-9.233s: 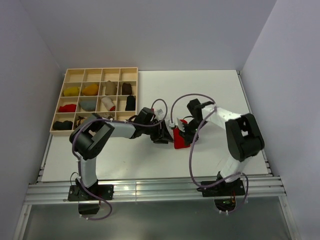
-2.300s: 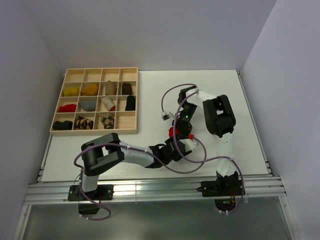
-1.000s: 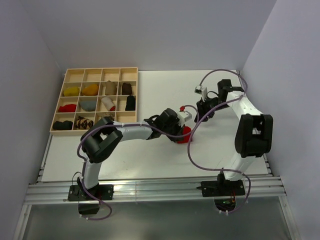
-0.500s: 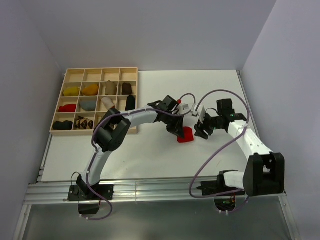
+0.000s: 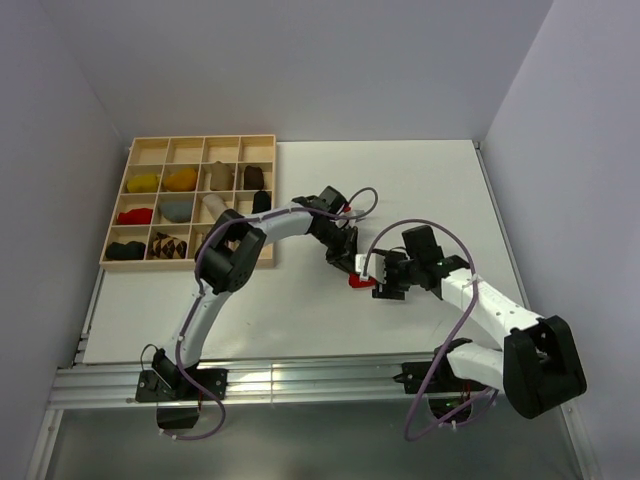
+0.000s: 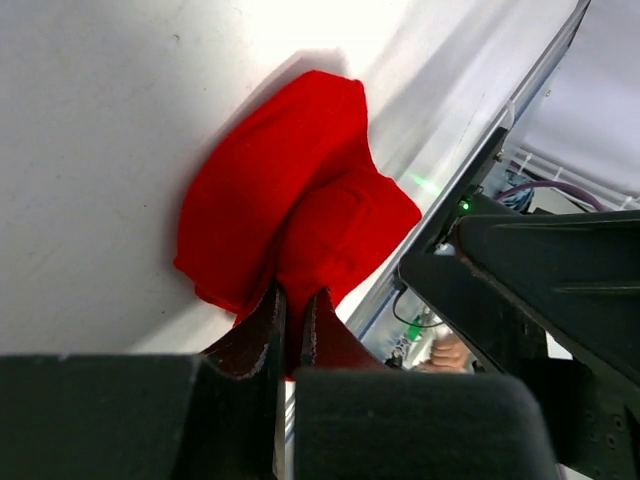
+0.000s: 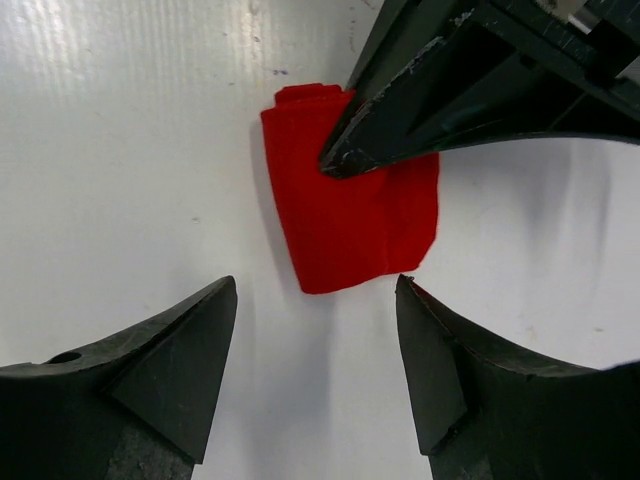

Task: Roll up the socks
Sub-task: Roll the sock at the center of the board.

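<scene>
A folded red sock (image 7: 350, 205) lies on the white table near its middle; it also shows as the red sock (image 5: 358, 281) and the red sock (image 6: 285, 200). My left gripper (image 6: 293, 312) is shut, pinching a fold of that sock from above, and its dark fingers (image 7: 400, 120) reach in from the upper right of the right wrist view. My right gripper (image 7: 315, 290) is open just short of the sock's near edge, a fingertip to either side, nothing between them. From above, the right gripper (image 5: 385, 282) sits right of the sock and the left gripper (image 5: 350, 266) over it.
A wooden compartment tray (image 5: 188, 264) stands at the back left, holding sock bundles: yellow (image 5: 143, 183), orange (image 5: 181, 179), red (image 5: 134, 215), argyle (image 5: 168, 245), black (image 5: 261, 205). The left arm (image 5: 290, 215) arches past the tray's right side. The table's metal rail (image 5: 300, 375) runs along the front.
The right arm has swung down from the back right to the sock's right side and its jaws have opened wider. The left gripper has closed and shifted the sock slightly nearer and leftward.
</scene>
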Robot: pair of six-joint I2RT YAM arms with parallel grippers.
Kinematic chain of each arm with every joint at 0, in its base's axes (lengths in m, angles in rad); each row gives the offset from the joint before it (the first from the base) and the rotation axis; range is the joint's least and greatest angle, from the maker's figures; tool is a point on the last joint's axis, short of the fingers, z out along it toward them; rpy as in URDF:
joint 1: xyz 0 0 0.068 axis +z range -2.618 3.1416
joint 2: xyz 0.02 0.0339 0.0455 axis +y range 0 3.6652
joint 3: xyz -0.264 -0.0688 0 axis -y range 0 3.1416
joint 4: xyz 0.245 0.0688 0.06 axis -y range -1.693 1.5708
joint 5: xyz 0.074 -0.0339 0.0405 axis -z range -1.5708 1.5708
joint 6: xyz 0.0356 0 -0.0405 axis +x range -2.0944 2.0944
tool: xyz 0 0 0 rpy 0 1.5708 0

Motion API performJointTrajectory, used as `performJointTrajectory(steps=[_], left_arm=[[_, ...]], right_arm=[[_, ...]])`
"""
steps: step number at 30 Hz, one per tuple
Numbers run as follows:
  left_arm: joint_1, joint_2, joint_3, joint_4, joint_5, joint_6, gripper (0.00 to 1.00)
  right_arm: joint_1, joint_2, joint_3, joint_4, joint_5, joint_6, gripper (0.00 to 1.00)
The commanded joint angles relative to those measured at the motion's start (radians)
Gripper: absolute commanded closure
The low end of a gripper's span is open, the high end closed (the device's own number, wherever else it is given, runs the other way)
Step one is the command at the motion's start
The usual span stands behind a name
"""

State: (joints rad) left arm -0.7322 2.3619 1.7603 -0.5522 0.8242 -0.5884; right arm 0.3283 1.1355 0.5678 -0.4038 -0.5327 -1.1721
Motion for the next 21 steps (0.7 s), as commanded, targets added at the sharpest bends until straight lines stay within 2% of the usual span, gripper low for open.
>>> performJointTrajectory(steps=[1, 14, 21], left_arm=[[0.004, 0.062, 0.019, -0.095, -0.077, 0.016, 1.0], [0.017, 0.1, 0.062, -0.094, -0.047, 0.004, 0.99], [0.022, 0.083, 0.028, -0.054, 0.01, -0.002, 0.91]], right_arm=[[0.032, 0.01, -0.012, 0.106, 0.069, -0.064, 0.28], [0.152, 0.135, -0.042, 0.197, 0.18, -0.09, 0.31], [0.15, 0.25, 0.059, 0.16, 0.207, -0.051, 0.5]])
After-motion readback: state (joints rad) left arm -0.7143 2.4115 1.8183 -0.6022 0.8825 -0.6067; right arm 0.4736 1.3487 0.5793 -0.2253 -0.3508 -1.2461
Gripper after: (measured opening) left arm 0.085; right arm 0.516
